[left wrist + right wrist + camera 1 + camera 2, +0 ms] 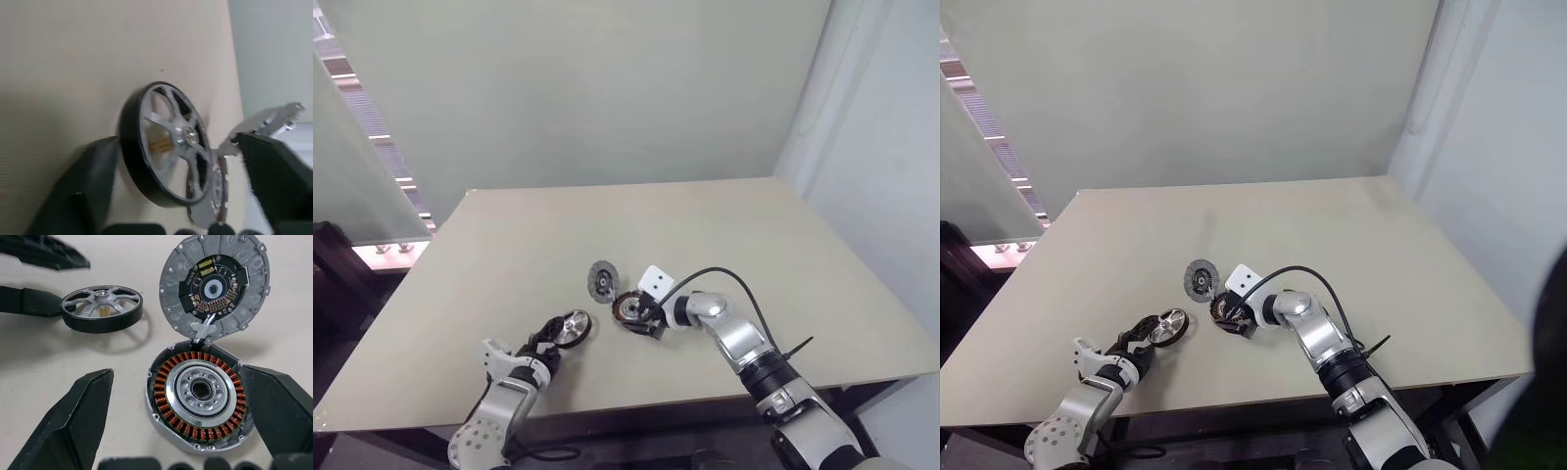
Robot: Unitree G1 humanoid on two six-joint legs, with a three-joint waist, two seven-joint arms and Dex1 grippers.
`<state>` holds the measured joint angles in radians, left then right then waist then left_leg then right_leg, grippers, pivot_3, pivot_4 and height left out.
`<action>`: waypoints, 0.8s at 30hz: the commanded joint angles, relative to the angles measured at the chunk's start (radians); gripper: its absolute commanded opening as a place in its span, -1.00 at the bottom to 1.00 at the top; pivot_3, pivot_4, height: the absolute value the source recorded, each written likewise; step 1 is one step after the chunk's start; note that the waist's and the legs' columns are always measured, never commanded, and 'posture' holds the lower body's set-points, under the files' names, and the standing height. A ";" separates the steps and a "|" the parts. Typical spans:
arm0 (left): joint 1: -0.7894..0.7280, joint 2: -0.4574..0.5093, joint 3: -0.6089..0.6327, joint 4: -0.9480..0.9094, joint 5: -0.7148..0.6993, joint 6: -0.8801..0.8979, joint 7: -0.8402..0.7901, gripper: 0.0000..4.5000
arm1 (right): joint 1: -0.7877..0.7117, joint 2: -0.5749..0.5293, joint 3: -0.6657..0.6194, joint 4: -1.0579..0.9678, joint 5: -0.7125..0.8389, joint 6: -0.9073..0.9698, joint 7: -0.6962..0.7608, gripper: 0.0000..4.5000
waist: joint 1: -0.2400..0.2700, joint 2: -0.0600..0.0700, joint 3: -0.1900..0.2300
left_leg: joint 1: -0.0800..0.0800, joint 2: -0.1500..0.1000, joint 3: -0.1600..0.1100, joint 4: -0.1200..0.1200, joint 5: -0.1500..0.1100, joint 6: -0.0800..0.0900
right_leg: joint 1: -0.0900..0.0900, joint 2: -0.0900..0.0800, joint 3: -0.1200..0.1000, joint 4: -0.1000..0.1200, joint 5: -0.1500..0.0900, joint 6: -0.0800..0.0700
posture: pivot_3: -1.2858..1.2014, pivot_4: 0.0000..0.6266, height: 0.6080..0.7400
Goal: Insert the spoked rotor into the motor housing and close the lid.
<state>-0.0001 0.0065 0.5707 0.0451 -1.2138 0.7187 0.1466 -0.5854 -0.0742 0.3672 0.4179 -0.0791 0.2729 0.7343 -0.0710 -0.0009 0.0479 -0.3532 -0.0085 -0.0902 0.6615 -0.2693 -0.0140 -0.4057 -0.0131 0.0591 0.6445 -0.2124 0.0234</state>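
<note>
Table (783, 294), beige, bearing all parts but rotor. Right gripper (176, 428) wide open, straddling housing (198, 396) without contact. Left gripper (181, 196) open around rotor (574, 327), grip unconfirmed. Lid (603, 279) at 11 o'clock of housing, touching; rotor at 8 o'clock, apart.

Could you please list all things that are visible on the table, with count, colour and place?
table: one, beige, under everything.
spoked rotor: one, silver spokes with dark rim, raised off the table left of the housing, between the left gripper's fingers.
motor housing: one, silver with copper-orange windings, near the table's middle, between the right gripper's fingers.
lid: one, dull grey with dark centre, opened behind the housing, joined to it by thin wires.
left gripper: one, black, jaws apart around the rotor.
right gripper: one, black, jaws open beside the housing.
</note>
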 commanded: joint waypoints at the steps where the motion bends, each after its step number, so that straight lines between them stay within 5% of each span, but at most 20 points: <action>1: -0.008 0.002 -0.003 0.016 0.005 -0.001 0.022 0.27 | -0.012 -0.005 -0.015 -0.058 0.010 -0.010 -0.011 1.00 | 0.000 0.000 0.000 | 0.000 0.000 0.000 0.000 0.000 0.000 | 0.000 0.000 0.000 0.000 0.000 0.000 | 0.03 -1.00 1.00; 9: -0.001 0.018 -0.002 0.003 0.001 0.005 0.010 -0.91 | -0.005 -0.010 -0.017 -0.063 0.013 -0.009 -0.021 1.00 | 0.000 -0.001 0.000 | -0.004 -0.001 -0.001 -0.001 0.000 0.000 | -0.003 0.000 0.000 0.000 0.001 0.002 | 0.03 -1.00 1.00; 24: 0.132 0.053 -0.083 -0.225 -0.066 0.119 -0.061 -0.91 | 0.018 -0.061 -0.019 -0.081 0.007 0.026 -0.022 1.00 | 0.000 -0.001 0.000 | -0.005 -0.001 -0.003 -0.002 0.000 0.000 | -0.004 0.000 0.000 -0.001 0.001 0.001 | 0.03 -1.00 1.00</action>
<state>0.1398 0.0451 0.5122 -0.1008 -1.2380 0.8175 0.1153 -0.5658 -0.1279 0.3668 0.3862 -0.0788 0.2929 0.7146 -0.0710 -0.0021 0.0481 -0.3587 -0.0099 -0.0929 0.6600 -0.2697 -0.0140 -0.4094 -0.0137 0.0589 0.6432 -0.2117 0.0243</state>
